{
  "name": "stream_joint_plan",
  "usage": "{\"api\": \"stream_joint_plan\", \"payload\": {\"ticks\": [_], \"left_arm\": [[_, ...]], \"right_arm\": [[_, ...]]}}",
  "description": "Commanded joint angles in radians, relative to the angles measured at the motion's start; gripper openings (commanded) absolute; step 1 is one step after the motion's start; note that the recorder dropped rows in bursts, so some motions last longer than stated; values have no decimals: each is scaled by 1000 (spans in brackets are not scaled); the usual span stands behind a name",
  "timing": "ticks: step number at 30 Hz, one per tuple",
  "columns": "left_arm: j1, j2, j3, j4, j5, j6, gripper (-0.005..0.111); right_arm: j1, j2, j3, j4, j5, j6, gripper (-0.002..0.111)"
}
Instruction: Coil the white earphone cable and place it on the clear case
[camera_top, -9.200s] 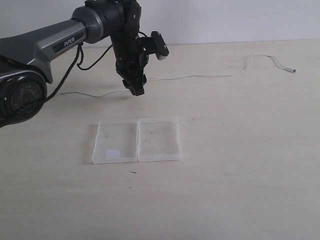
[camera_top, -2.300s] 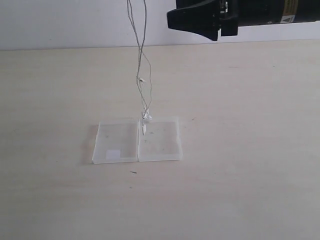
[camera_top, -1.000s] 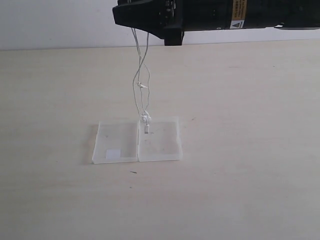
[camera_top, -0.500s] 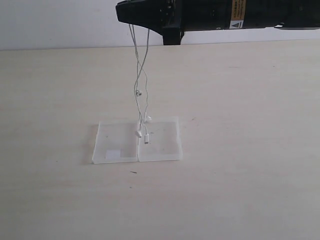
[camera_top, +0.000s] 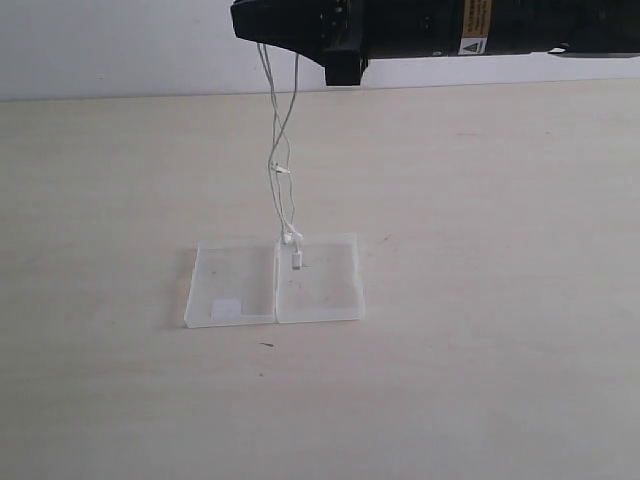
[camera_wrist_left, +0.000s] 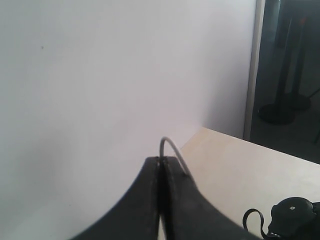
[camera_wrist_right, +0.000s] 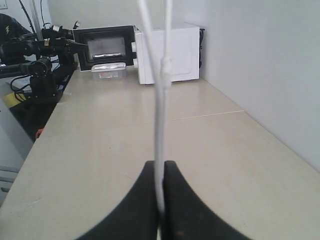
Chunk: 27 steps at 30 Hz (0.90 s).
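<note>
The white earphone cable (camera_top: 277, 170) hangs in a doubled strand from under the black right arm down to the clear case (camera_top: 320, 285). Its small white ends (camera_top: 296, 260) dangle over the case's right half beside the hinge; contact cannot be judged. The label (camera_top: 226, 307) lies on the left half. My right gripper (camera_top: 262, 30) is at the top of the exterior view and, in its wrist view (camera_wrist_right: 160, 167), shut on the cable (camera_wrist_right: 161, 100). My left gripper (camera_wrist_left: 162, 161) is shut on a short loop of cable (camera_wrist_left: 172, 147); it is outside the exterior view.
The right arm (camera_top: 480, 25) spans the top of the exterior view above the pale table (camera_top: 480, 300). In the right wrist view, a white microwave (camera_wrist_right: 175, 52) and a clear container (camera_wrist_right: 109, 71) stand at the table's far end.
The cable, earlier lying on the table, now hangs over the case. In the last half second its dangling ends swung together and rose slightly. The right arm barely moved.
</note>
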Motion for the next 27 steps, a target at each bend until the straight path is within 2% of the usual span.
{"api": "stream_joint_plan", "payload": {"ticks": [1,6,10,13,16,18,20,23,27], "left_arm": [[0,-19,-6,-11,-47,-6,0],[0,-28,-6,-11,17,-6,0],[0,-28,-6,-11,206,-6,0],[0,-26,4,-29,325,-6,0],[0,-35,58,-25,340,-6,0],[0,-52,127,-15,340,12,0],[0,-73,228,36,283,24,0],[4,-84,381,148,108,21,0],[42,-82,530,149,-129,21,0]], "right_arm": [[2,-6,-6,-16,5,0,0],[2,-6,-6,36,126,2,0],[2,-6,-27,105,254,-1,0],[2,-6,-71,100,273,-1,0],[2,-6,-120,96,291,13,0],[-5,-6,-174,29,338,85,0],[-31,-6,-223,-128,366,238,0],[-82,-6,-247,-299,333,434,0],[-112,-6,-254,-358,193,498,0]]}}
